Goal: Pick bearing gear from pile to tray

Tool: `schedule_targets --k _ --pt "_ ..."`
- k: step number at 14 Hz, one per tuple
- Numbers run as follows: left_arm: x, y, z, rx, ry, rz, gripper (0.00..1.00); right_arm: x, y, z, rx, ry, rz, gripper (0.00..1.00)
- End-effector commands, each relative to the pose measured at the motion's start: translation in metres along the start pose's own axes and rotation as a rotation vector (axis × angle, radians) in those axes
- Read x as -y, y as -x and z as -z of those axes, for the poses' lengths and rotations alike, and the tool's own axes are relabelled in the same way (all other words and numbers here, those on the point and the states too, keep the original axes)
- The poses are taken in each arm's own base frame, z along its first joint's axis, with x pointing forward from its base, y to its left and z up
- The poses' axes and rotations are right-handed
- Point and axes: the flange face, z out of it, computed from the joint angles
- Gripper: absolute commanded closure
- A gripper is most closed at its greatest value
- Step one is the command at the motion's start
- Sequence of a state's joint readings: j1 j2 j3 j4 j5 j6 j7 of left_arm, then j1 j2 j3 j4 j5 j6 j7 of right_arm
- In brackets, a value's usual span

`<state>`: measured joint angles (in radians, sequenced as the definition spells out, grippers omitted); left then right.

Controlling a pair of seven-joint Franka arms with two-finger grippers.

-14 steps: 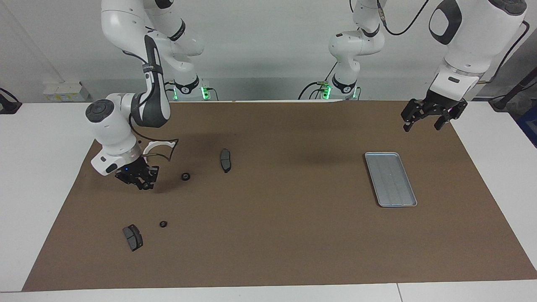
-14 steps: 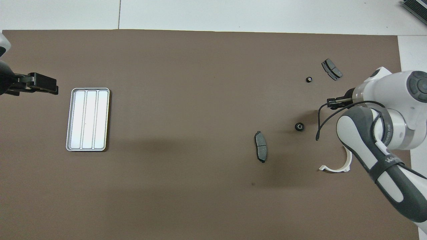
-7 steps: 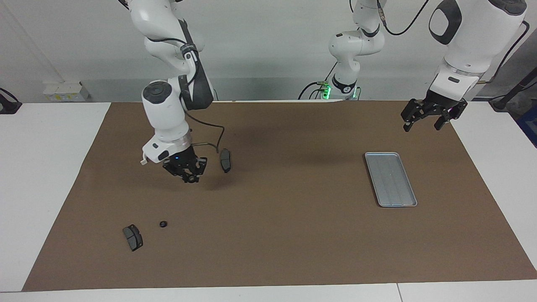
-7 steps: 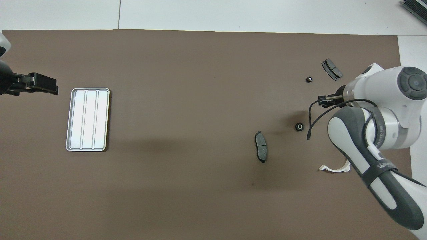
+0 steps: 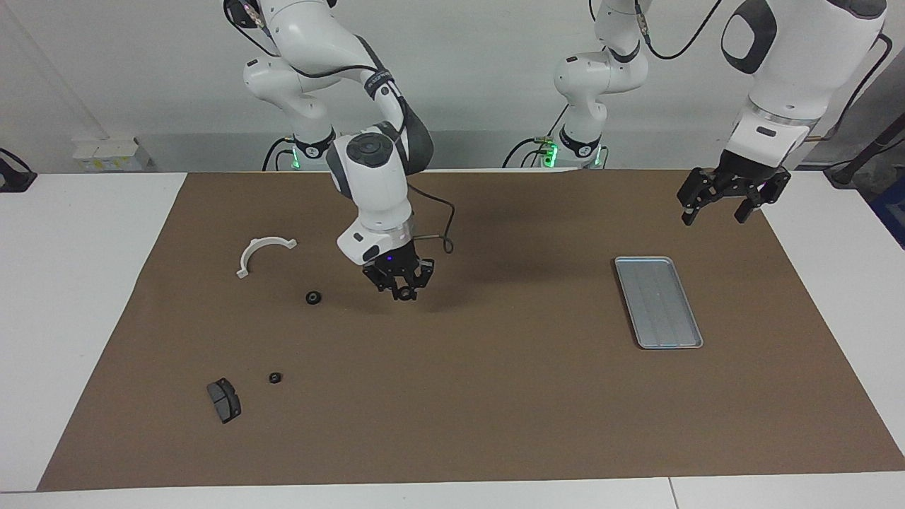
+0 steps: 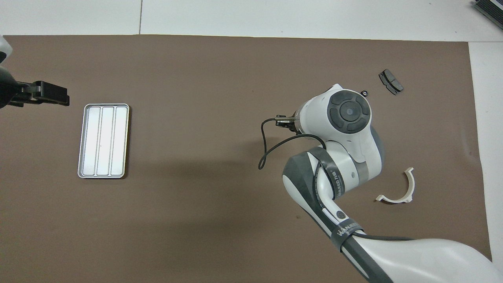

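- Bearing gear (image 5: 405,293) is sitting, as far as I can tell, between my right gripper's (image 5: 404,289) fingertips, up over the brown mat (image 5: 495,396) near mid-table.
- Two more small black round gears are lying flat toward my right arm's end: one (image 5: 312,297) near the white curved plastic arc (image 5: 262,252), one (image 5: 275,377) just beside a dark grey brake pad (image 5: 224,400).
- Tray (image 5: 657,302), silver-grey metal with lengthwise grooves, is lying well apart, toward my left arm's end.
- My left gripper (image 5: 732,196) is waiting with fingers spread, holding nothing.
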<state>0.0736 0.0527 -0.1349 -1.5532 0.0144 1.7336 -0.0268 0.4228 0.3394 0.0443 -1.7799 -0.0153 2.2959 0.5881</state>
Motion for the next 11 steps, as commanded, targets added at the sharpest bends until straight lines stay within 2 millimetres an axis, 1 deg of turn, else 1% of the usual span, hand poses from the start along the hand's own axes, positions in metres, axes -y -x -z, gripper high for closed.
schedule_targets --k 1,3,4,5,7,9,10,11 --pt "0.009 0.006 0.003 -0.009 -0.002 0.004 0.00 0.033 -0.005 -0.018 0.007 -0.004 -0.034 1.00" --pt "0.009 0.006 0.003 -0.012 -0.002 -0.004 0.00 0.065 0.009 -0.041 0.020 0.008 -0.038 1.00" --pt "0.008 0.006 0.002 -0.012 -0.002 -0.004 0.00 0.073 0.010 -0.046 0.011 0.017 -0.045 1.00" --pt "0.005 0.006 0.001 -0.015 -0.001 -0.003 0.00 0.077 0.009 -0.047 0.004 0.017 -0.049 1.00" --pt "0.003 0.010 -0.002 -0.007 -0.001 -0.001 0.00 0.091 0.022 -0.054 0.009 0.015 -0.039 1.00" --pt "0.000 0.014 -0.008 -0.021 -0.003 -0.002 0.00 0.093 0.035 -0.068 0.029 0.031 -0.026 1.00" --pt "0.000 0.017 -0.013 -0.018 -0.004 -0.002 0.00 0.099 0.048 -0.074 0.044 0.039 -0.008 1.00" --pt "0.000 0.019 -0.012 -0.019 -0.005 -0.002 0.00 0.096 0.053 -0.079 0.056 0.051 -0.019 1.00"
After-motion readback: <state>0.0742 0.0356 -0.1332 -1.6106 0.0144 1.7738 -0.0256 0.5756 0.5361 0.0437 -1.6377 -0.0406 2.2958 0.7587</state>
